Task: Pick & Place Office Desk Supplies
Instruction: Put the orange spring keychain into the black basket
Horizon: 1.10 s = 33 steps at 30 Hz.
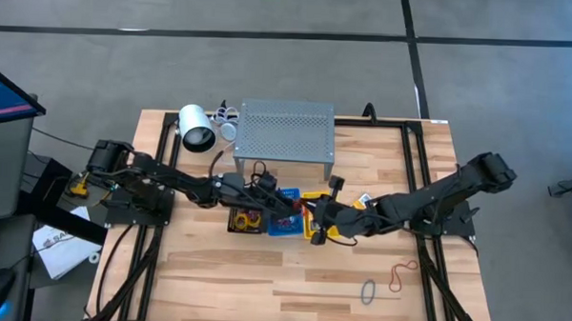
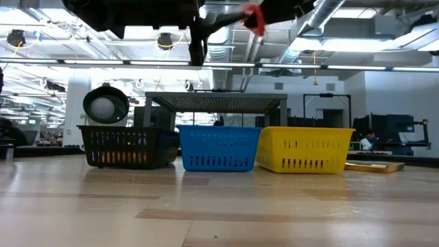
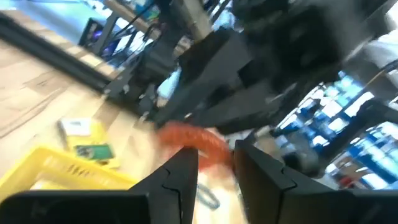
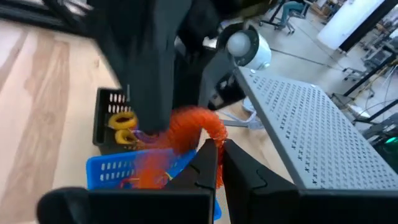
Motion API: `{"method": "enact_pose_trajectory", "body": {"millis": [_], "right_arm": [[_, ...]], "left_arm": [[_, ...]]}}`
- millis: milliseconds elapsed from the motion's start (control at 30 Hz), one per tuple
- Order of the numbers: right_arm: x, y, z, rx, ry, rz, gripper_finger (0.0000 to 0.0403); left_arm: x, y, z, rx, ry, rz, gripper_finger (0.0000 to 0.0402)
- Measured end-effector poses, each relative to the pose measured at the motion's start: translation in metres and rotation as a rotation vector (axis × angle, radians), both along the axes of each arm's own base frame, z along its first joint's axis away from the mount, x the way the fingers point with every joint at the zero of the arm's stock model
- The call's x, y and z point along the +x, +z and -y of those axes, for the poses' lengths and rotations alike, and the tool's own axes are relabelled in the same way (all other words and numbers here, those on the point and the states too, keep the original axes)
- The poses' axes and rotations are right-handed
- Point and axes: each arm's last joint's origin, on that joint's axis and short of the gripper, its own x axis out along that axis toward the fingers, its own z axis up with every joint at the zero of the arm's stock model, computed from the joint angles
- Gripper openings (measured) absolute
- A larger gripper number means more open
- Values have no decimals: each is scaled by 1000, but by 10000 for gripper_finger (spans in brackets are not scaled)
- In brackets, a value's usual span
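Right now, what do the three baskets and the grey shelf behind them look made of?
The black basket, blue basket and yellow basket look like moulded plastic: even colour, slotted walls, slight sheen. The grey shelf looks like matte painted sheet metal, with regular round perforations.
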Motion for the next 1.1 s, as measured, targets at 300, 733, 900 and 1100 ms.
{"method": "enact_pose_trajectory", "body": {"millis": [300,733,900,1100], "right_arm": [[-3,2,-3,9,-23,11,8],[-3,2,-2,1,-41,18,8],[-3,3,-3,6,-40,26,8],[-4,3,-7,9,-23,25,30]], "left_arm": [[0,-3,-1,11,9,-20,102],[0,-6,-3,13,16,-56,81],[0,-7,-6,14,30,-63,27],[1,-7,-10,19,42,-64,23]]}}
